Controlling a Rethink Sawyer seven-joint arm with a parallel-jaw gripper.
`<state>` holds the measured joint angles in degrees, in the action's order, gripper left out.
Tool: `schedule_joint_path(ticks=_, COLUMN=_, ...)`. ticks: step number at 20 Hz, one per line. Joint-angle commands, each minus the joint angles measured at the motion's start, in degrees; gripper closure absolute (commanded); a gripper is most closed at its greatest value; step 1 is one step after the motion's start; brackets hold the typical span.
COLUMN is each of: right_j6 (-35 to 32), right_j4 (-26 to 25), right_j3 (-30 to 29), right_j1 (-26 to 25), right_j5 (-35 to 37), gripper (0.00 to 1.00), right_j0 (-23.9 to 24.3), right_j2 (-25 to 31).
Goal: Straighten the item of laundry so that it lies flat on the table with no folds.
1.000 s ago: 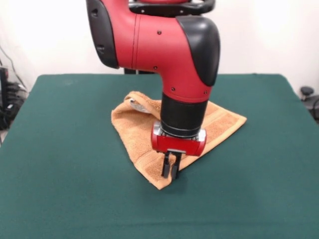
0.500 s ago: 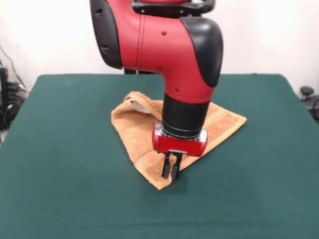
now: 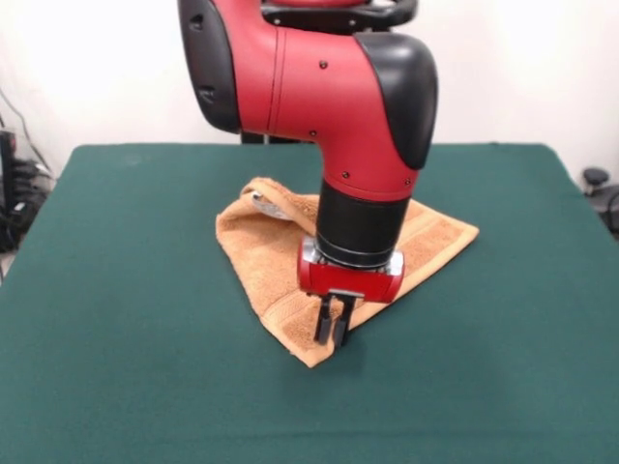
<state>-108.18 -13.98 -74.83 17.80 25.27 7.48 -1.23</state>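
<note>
i see the towel [image 3: 261, 256] lying folded into a rough triangle around the middle of the table [image 3: 116, 319], one point aimed at the camera-side edge, a rolled lip and white tag toward the robot's side. my gripper [image 3: 331, 327] stands at that near point with its fingers almost together; whether cloth is pinched between them i cannot tell. terry like this should be soft, light and limp, so i'd take a single top layer at a corner, then drag slowly.
</note>
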Motion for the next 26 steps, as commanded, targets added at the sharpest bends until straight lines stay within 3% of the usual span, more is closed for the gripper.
schedule_joint_path(ticks=1, right_j6=-3.69, right_j4=1.94, right_j3=-1.34, right_j1=-0.98, right_j5=10.27, gripper=1.00, right_j0=-1.97, right_j2=2.88)
schedule_joint_path(ticks=17, right_j6=-2.87, right_j4=3.95, right_j3=-4.41, right_j1=8.69, right_j5=26.82, gripper=1.00, right_j0=-2.14, right_j2=3.44)
schedule_joint_path(ticks=26, right_j6=-6.56, right_j4=5.08, right_j3=-6.66, right_j1=14.26, right_j5=32.39, gripper=1.00, right_j0=-3.42, right_j2=1.78)
